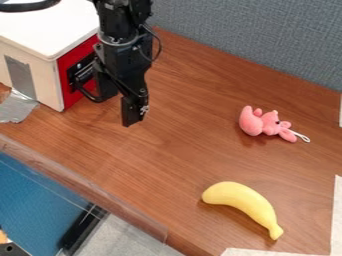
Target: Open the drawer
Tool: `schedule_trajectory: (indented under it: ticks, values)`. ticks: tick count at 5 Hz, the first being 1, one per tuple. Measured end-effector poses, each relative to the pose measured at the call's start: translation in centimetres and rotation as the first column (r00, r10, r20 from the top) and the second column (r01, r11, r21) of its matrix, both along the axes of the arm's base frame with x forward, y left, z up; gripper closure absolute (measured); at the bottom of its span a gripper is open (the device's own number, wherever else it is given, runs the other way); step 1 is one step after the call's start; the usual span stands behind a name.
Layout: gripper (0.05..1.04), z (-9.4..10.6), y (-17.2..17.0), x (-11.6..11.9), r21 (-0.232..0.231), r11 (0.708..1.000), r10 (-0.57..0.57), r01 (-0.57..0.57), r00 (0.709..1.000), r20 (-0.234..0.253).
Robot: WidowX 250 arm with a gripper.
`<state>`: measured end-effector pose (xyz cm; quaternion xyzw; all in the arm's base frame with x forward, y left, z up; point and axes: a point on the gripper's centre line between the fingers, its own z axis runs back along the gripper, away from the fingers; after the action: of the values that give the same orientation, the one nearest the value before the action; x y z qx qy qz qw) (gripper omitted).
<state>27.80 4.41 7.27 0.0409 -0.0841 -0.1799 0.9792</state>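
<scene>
The camera view is showing the black gripper [119,109] hanging beside the red front of the drawer [65,86], at the upper left of the work surface. The gripper is standing open, its fingers spread and holding nothing. The drawer is lying to the left of the gripper in the view, at the side of a white-topped box [47,27]. The black handle [79,74] is projecting toward the gripper; contact between the two is appearing likely, but dark parts are overlapping there.

Grey tape [17,106] is running from the box side onto the brown wooden table [174,150]. A pink plush toy [252,121] is lying on the table at the right, and a yellow banana [242,198] is resting nearer the front. A grey fabric partition [260,40] is standing behind the table. Below the table's front edge, a blue panel [33,200] and grey flooring [123,240] are showing.
</scene>
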Motion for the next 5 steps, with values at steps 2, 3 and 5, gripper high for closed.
schedule_trajectory:
  ticks: [2,3,5]
  values:
    - [0.083,-0.5,1.5,3.8,0.003,0.998,0.059,-0.059,0.997,0.050]
    - [0.084,-1.5,2.2,5.2,0.005,0.996,0.085,-0.085,0.995,0.043]
    - [0.084,-2.7,3.2,6.5,0.044,0.992,0.116,-0.118,0.992,0.057]
